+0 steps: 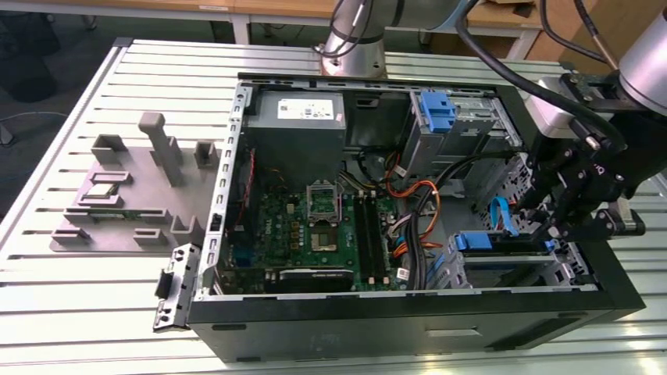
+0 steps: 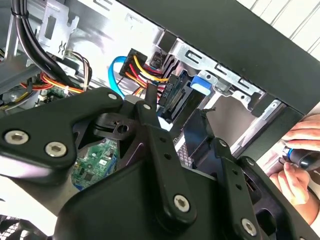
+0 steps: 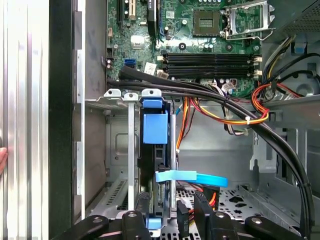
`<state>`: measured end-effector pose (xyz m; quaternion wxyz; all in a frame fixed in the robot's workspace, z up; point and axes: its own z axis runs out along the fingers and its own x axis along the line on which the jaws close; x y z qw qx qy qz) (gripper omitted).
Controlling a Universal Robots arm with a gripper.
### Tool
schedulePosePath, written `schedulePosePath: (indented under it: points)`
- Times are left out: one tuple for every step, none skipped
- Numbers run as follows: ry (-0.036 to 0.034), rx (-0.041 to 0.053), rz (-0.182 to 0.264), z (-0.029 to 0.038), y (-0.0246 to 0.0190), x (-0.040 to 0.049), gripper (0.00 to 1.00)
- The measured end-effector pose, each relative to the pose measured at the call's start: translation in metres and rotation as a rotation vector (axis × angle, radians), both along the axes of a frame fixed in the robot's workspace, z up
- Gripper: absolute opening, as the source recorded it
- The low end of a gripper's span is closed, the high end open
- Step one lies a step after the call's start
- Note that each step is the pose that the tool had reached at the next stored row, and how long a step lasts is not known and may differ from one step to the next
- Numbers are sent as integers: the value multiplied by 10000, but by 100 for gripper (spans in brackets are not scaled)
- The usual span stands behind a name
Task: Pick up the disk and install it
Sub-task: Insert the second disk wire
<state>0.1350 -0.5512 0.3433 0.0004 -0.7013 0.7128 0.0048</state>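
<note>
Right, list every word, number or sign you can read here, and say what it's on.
White sticker on the power-supply box: print too small to read.
Motherboard: "DELL"; other markings too small to read.
Small green circuit board: chip markings blurred.
Nothing else carries legible text.

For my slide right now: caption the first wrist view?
Gripper over the blue-framed disk standing in the case's drive cage.

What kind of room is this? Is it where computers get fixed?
Probably a robot lab or workshop for putting computers together. An opened computer case lies on a slatted metal table with its motherboard showing, a robot arm stands behind it, and grey part holders sit beside it.
</note>
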Motion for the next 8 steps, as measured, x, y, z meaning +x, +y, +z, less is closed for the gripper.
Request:
schedulePosePath:
  points:
    - [0,0,0,0,0,-1,47]
    - [0,-1,0,1,0,-2,47]
    - [0,-1,0,0,0,-3,40]
    - [0,0,0,0,0,-4,34]
    - [0,-1,0,0,0,-5,34]
    - [0,-1,0,0,0,-6,29]
    - [0,-1,0,0,0,-7,23]
    - [0,-1,0,0,0,-8,23]
